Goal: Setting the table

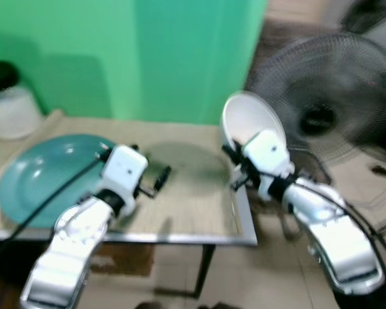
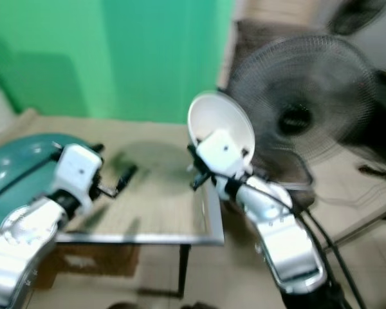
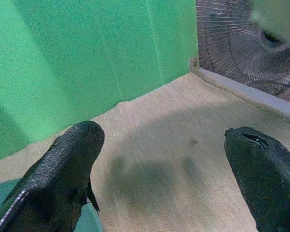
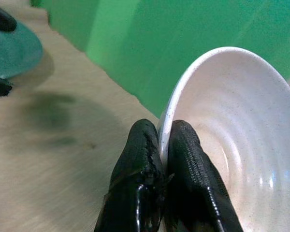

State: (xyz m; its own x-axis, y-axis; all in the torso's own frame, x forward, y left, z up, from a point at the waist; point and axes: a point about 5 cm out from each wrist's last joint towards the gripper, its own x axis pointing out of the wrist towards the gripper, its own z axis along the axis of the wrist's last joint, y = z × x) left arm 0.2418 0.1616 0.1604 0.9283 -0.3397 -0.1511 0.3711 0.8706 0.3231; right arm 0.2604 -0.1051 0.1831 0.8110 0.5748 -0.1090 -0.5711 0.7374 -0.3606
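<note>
A white speckled bowl (image 1: 248, 122) hangs tilted on its side over the table's right edge, and my right gripper (image 4: 160, 145) is shut on its rim, one finger inside and one outside. A large teal plate (image 1: 42, 174) lies flat on the left part of the beige table (image 1: 186, 206). My left gripper (image 1: 151, 180) hovers open just right of the plate, over bare tabletop, with nothing between its fingers (image 3: 63, 169).
A white jar with a black lid (image 1: 9, 100) stands at the table's back left. A green wall (image 1: 148, 51) runs behind the table. A black standing fan (image 1: 328, 96) is close beside the table's right edge, behind the bowl.
</note>
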